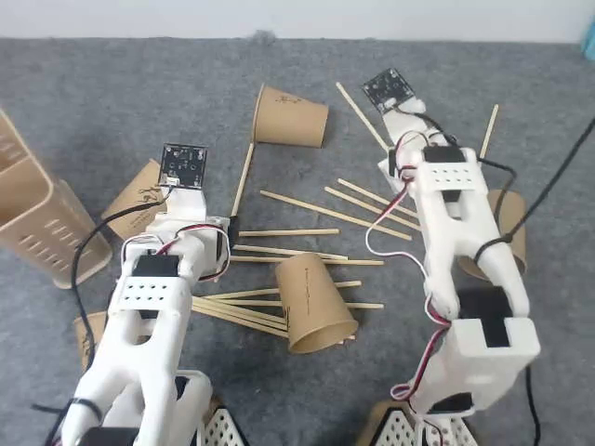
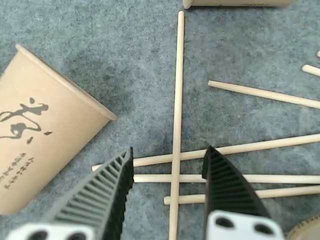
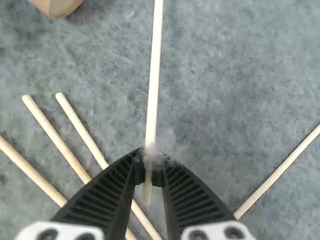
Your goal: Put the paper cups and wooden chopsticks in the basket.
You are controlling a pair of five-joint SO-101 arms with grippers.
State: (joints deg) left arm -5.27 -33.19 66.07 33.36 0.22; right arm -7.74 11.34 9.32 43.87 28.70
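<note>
Right hand [image 3: 149,171] tight on chopstick [image 3: 154,75]

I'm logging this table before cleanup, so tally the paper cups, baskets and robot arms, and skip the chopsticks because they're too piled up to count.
Paper cups: 5, three of them partly hidden
Basket: 1
Robot arms: 2
Total: 8

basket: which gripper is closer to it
Left. The left gripper is open, a lying cup between it and the basket; the right gripper, shut on a chopstick, is farther across.
</note>
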